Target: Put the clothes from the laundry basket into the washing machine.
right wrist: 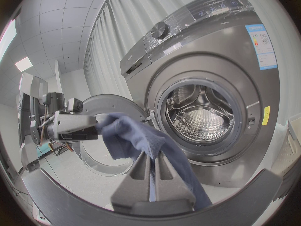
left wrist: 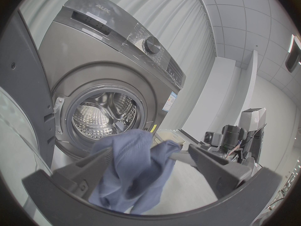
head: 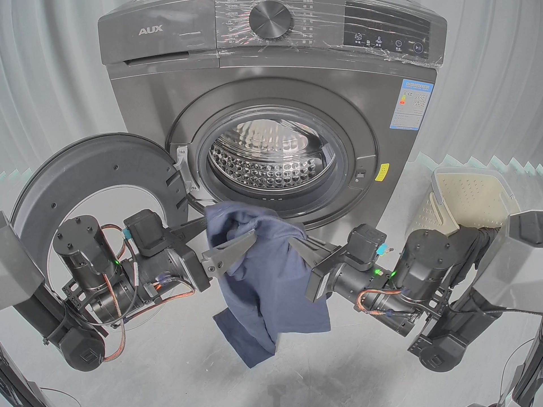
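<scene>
A dark blue garment [head: 266, 278] hangs in front of the grey washing machine [head: 271, 86], just below its open drum [head: 271, 154]. My right gripper [head: 294, 241] is shut on the garment's upper edge; in the right wrist view its fingers [right wrist: 142, 170] pinch the garment [right wrist: 134, 135]. My left gripper [head: 231, 228] is open on the other side. Its fingers stand wide apart, with the bunched garment [left wrist: 138, 160] between them and lying over one finger [left wrist: 94, 164]. The cream laundry basket [head: 469, 196] stands to the right of the machine, behind my right arm.
The round machine door [head: 90, 170] is swung open to the left, behind my left arm. Something dark [head: 483, 234] hangs at the basket's front rim. Pale floor [head: 339, 363] lies under the garment. Curtains hang behind the machine.
</scene>
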Tool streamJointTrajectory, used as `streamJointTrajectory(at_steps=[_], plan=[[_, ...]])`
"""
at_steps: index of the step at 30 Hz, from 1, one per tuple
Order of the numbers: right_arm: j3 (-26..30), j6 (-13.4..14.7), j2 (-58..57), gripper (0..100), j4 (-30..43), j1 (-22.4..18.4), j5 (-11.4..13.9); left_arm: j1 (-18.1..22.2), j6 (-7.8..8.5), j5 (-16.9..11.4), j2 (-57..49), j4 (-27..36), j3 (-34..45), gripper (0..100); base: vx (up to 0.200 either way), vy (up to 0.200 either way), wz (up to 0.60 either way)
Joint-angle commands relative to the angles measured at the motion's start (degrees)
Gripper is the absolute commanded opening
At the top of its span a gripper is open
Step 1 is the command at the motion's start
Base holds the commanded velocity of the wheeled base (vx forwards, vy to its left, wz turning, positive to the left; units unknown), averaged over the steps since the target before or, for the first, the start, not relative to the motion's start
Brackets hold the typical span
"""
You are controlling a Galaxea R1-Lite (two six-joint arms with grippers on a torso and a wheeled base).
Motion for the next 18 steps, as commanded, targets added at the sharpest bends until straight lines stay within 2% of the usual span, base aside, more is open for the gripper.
streamJointTrajectory(at_steps=[1,18], plan=[[2.42,0.0,-5.54,0,-0.04,-0.14,-0.06,1.15,-0.46,0.34,2.3,0.1,0.1,100,0.0,0.0,0.0],[3.12,-0.27,-9.58,0,0.31,-0.58,0.29,1.41,0.77,0.52,8.54,0.01,1.51,100,0.0,0.0,0.0]])
